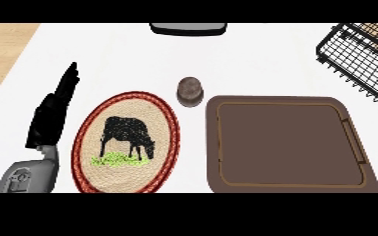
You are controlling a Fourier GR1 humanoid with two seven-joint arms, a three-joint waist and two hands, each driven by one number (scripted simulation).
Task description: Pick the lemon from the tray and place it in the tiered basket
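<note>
Brown tray sits at four o'clock, and its floor shows bare: no lemon on it, nor anywhere else on the counter. Up at two o'clock, the black wire tiered basket pokes in; whether it holds anything can't be told. Left hand rests at nine o'clock, fingers straight and pressed together, beside the cow-print placemat. A small brown knob-like thing stands at centre.
</note>
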